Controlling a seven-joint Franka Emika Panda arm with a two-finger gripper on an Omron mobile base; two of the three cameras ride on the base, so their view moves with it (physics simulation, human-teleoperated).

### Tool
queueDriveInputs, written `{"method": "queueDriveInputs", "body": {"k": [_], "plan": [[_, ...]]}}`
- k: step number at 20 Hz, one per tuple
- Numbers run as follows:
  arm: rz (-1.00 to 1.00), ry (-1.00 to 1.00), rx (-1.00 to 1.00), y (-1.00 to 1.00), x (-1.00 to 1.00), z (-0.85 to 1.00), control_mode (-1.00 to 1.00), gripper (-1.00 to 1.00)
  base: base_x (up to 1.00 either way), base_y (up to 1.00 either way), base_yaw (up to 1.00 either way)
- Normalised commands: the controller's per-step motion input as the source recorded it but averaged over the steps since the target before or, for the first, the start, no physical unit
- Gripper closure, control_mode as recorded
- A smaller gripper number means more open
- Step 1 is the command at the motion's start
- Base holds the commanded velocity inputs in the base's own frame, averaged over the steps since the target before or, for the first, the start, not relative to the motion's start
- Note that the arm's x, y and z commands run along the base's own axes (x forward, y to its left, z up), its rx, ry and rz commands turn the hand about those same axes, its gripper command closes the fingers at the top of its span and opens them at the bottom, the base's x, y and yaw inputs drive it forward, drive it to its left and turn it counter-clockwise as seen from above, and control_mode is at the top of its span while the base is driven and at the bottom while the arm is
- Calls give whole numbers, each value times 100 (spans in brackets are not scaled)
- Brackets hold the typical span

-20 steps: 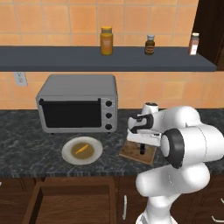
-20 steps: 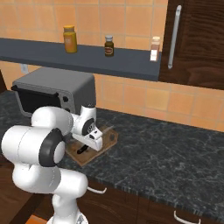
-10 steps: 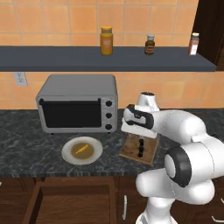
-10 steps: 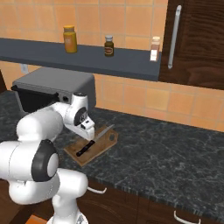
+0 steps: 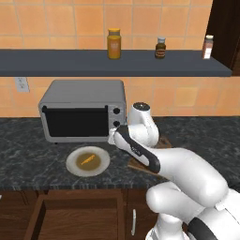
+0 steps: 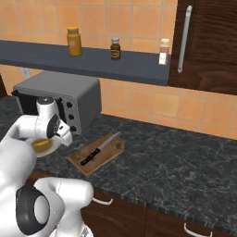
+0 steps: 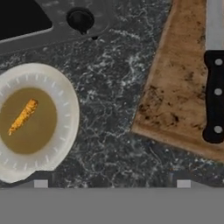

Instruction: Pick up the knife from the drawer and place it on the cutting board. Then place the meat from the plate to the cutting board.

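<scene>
A dark marbled table (image 6: 176, 152) carries a grey toaster oven (image 5: 83, 110) at the back, with a round plate (image 7: 65, 113) and a wooden cutting board (image 7: 175, 87) lying near each other, apart, in front. Three bottles (image 5: 114, 43) stand on the shelf (image 5: 70, 63) above.

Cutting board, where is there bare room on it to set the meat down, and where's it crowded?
On the cutting board, the knife lies lengthwise down the middle; the bare wood between it and the edge facing the plate is free. Dark countertop between board and plate is also bare. The meat lies on the plate's centre.
</scene>
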Motion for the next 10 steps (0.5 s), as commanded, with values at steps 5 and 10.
{"method": "queueDriveInputs", "body": {"k": [5, 10], "plan": [[0, -2, 0, 100, 19, 17, -100, -100, 0, 0, 0], [0, 4, -6, 100, 52, -22, -100, -100, 0, 0, 0]]}}
